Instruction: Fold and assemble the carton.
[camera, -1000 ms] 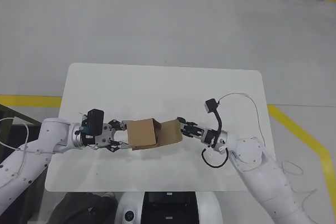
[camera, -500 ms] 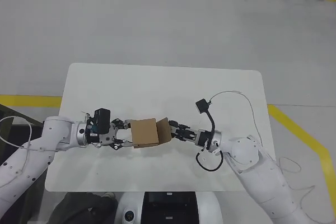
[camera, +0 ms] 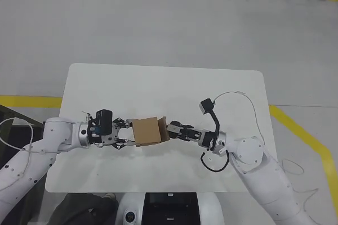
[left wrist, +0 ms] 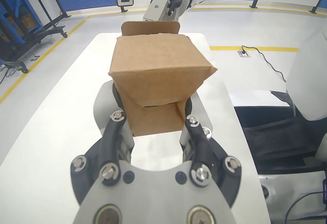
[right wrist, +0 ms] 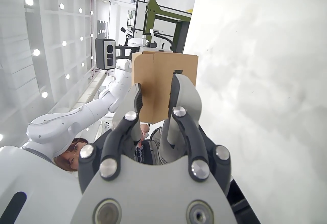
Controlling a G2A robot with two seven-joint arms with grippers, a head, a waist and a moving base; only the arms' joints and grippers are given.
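The carton [camera: 146, 131] is hemmed in: left gripper [camera: 125, 134] at its 9 o'clock, right gripper [camera: 170, 130] at 3. The tabletop [camera: 163, 90] toward 12 is open.

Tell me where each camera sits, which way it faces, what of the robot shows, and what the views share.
Top view: above the arms, looking down at the white table; left gripper and right gripper at opposite ends of the carton.
Left wrist view: on the left wrist, facing along the left gripper, over the carton, to the right gripper.
Right wrist view: on the right wrist, facing along the right gripper at the carton's end flap, left arm beyond.
Shared: all show the carton.
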